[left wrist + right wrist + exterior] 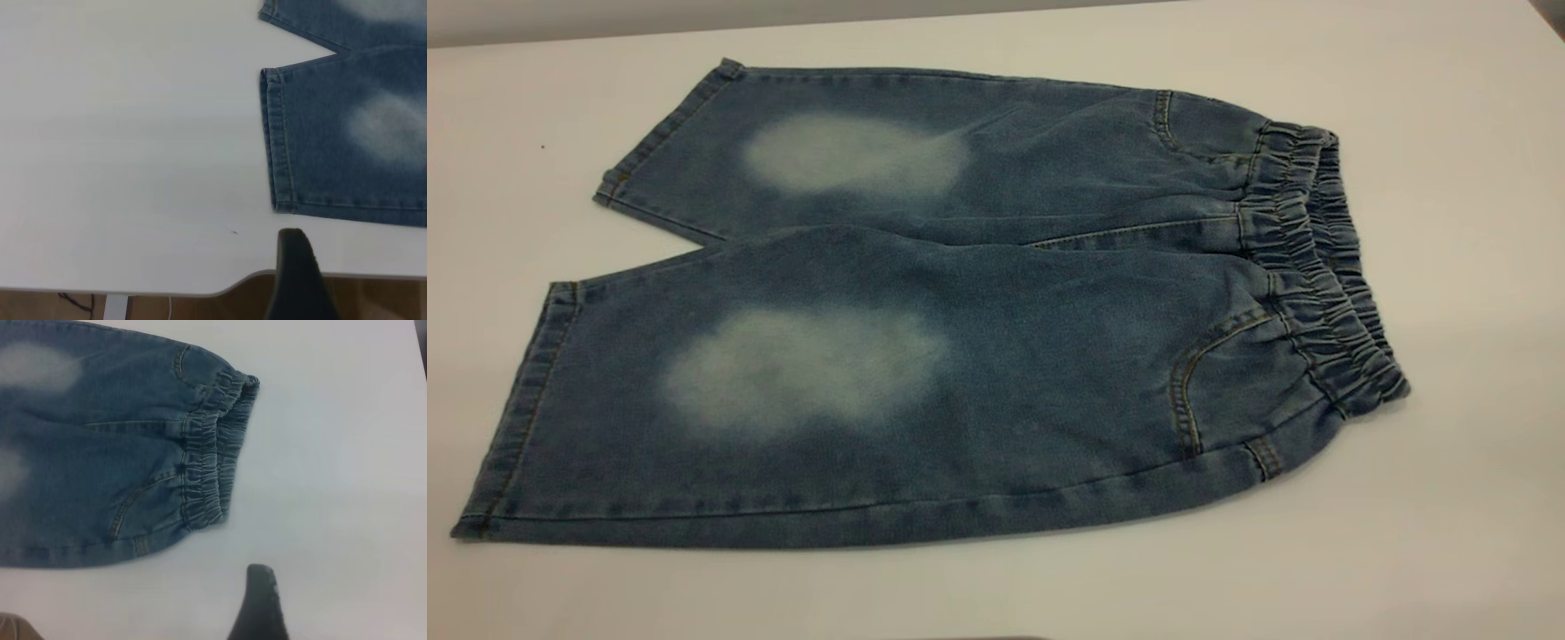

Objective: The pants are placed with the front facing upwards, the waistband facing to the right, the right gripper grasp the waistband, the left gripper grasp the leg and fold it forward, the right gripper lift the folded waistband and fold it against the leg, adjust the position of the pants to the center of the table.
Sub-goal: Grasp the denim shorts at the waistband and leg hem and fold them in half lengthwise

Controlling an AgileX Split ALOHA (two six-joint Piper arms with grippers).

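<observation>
The blue denim pants (pixel 925 338) lie flat on the white table (pixel 1449 533), front up, with a pale patch on each leg. The gathered waistband (pixel 1316 267) is at the right and the leg hems (pixel 525 400) at the left. Neither arm shows in the exterior view. My left gripper (pixel 363 267) hovers over the table's near edge, short of the near leg's hem (pixel 277 143); one dark finger (pixel 297 273) shows, with nothing against its pad. My right gripper (pixel 347 587) hangs over bare table beside the waistband (pixel 210 453), open, holding nothing; one finger (pixel 261 600) shows.
The table's front edge (pixel 200 291) curves past under the left gripper, with wooden floor and a cable below it. Bare white tabletop surrounds the pants on all sides, widest at the left and right.
</observation>
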